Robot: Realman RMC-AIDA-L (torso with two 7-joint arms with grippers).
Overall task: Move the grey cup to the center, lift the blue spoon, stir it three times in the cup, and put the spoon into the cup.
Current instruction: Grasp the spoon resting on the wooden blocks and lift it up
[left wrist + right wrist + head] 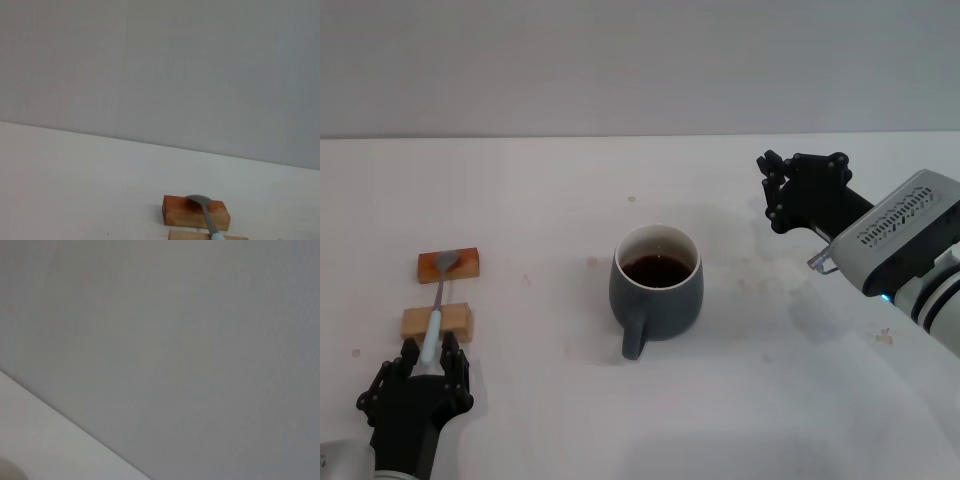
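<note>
The grey cup (pixel 658 290) stands near the middle of the table, with dark liquid inside and its handle turned toward me. The blue spoon (pixel 438 300) lies at the left across two wooden blocks, its metal bowl on the orange block. It also shows in the left wrist view (pixel 205 214). My left gripper (pixel 423 358) is low at the front left, open, with its fingers on either side of the end of the spoon's handle. My right gripper (pixel 804 162) is shut and empty, raised to the right of the cup and apart from it.
The orange block (pixel 460 268) and the tan block (pixel 457 322) sit one behind the other at the left and bear the spoon. Both show in the left wrist view (pixel 175 212) (pixel 182 236). The white table (pixel 540 200) runs back to a grey wall.
</note>
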